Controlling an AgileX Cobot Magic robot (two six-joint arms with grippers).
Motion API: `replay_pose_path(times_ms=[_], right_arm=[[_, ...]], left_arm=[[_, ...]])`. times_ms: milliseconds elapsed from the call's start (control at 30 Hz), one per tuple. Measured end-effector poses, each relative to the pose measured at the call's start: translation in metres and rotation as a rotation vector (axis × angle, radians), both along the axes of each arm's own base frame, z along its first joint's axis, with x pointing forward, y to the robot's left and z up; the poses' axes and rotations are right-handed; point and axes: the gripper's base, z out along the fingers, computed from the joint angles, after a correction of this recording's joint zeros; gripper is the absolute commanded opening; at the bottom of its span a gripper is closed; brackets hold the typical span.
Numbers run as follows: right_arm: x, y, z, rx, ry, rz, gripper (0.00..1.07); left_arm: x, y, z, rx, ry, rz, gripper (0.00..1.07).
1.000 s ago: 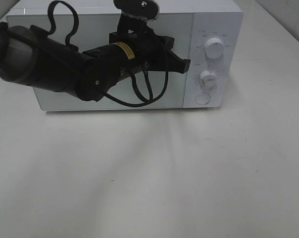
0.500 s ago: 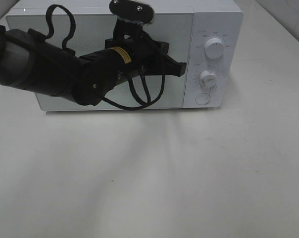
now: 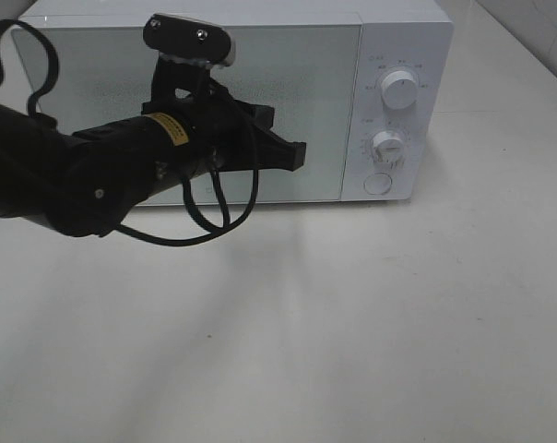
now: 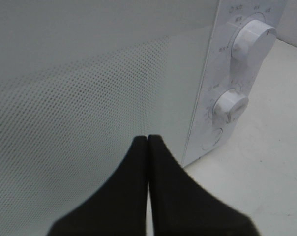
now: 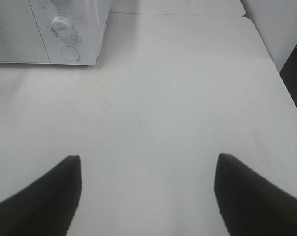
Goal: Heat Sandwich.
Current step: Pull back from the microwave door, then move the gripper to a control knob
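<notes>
Leftward is where my left pincer (image 3: 297, 155) has gone since a second ago. It has pulled away from the two round white dials (image 3: 400, 90) of the white box-shaped microwave oven (image 3: 260, 9), and its tips now hover in front of the pale mesh-dotted glass door (image 3: 297, 74). Its fingers are pressed together on nothing, which I judge suits poking at controls rather than carrying. The dials now lie off to one side beyond the tips, well apart from them.

My right pincer (image 5: 148, 158) hangs with its fingers spread wide and empty over the bare white desk (image 5: 178, 98), probably parked clear of the work.

No view shows me the sandwich. The door just ahead of my left pincer is shut and too cloudy to see through, so I guess it lies behind that.
</notes>
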Motion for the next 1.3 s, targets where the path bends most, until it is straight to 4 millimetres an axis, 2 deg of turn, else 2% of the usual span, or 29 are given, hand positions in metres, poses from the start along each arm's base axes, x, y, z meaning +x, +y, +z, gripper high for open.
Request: replay_pose_path(times_ms=[100, 133, 200, 233, 267, 300, 333, 367, 400, 600, 967, 1033, 1100, 1133, 1200, 1233, 1267, 1300], right_arm=[[0.0, 0.0, 0.0, 0.0, 0.0, 0.0, 0.72], [0.0, 0.0, 0.0, 0.0, 0.0, 0.0, 0.72], [0.0, 0.0, 0.0, 0.0, 0.0, 0.0, 0.72], [0.0, 0.0, 0.0, 0.0, 0.0, 0.0, 0.72], [0.0, 0.0, 0.0, 0.0, 0.0, 0.0, 0.72], [0.0, 0.0, 0.0, 0.0, 0.0, 0.0, 0.72], [0.0, 0.0, 0.0, 0.0, 0.0, 0.0, 0.72], [0.0, 0.0, 0.0, 0.0, 0.0, 0.0, 0.72], [0.0, 0.0, 0.0, 0.0, 0.0, 0.0, 0.72], [0.0, 0.0, 0.0, 0.0, 0.0, 0.0, 0.72], [0.0, 0.0, 0.0, 0.0, 0.0, 0.0, 0.72], [0.0, 0.0, 0.0, 0.0, 0.0, 0.0, 0.72], [0.0, 0.0, 0.0, 0.0, 0.0, 0.0, 0.72], [0.0, 0.0, 0.0, 0.0, 0.0, 0.0, 0.72], [0.0, 0.0, 0.0, 0.0, 0.0, 0.0, 0.72], [0.0, 0.0, 0.0, 0.0, 0.0, 0.0, 0.72], [0.0, 0.0, 0.0, 0.0, 0.0, 0.0, 0.72], [0.0, 0.0, 0.0, 0.0, 0.0, 0.0, 0.72]], left_arm=[[-0.01, 0.009, 0.006, 0.008, 0.017, -0.003, 0.0], [-0.013, 0.012, 0.007, 0.013, 0.029, -0.004, 0.03], [-0.02, 0.016, 0.009, 0.029, 0.06, -0.01, 0.17], [-0.025, 0.019, 0.012, 0.053, 0.106, -0.022, 0.29], [-0.025, 0.019, 0.012, 0.053, 0.106, -0.022, 0.29], [-0.028, 0.021, 0.013, 0.068, 0.133, -0.029, 0.59], [-0.03, 0.022, 0.014, 0.083, 0.16, -0.037, 0.77], [-0.033, 0.023, 0.015, 0.094, 0.18, -0.043, 0.93], [-0.037, 0.025, 0.016, 0.12, 0.227, -0.056, 1.02], [-0.05, 0.031, 0.017, 0.209, 0.358, -0.097, 0.98], [-0.072, 0.051, 0.023, 0.397, 0.518, -0.166, 0.98], [-0.071, 0.06, 0.027, 0.416, 0.561, -0.149, 0.98], [-0.066, 0.08, 0.032, 0.439, 0.648, -0.098, 0.98], [-0.066, 0.08, 0.032, 0.439, 0.648, -0.098, 0.98], [-0.064, 0.095, 0.035, 0.443, 0.695, -0.06, 0.98], [-0.061, 0.111, 0.038, 0.439, 0.737, -0.015, 0.98], [-0.062, 0.117, 0.041, 0.436, 0.756, 0.004, 0.98], [-0.062, 0.117, 0.041, 0.436, 0.756, 0.004, 0.98]])
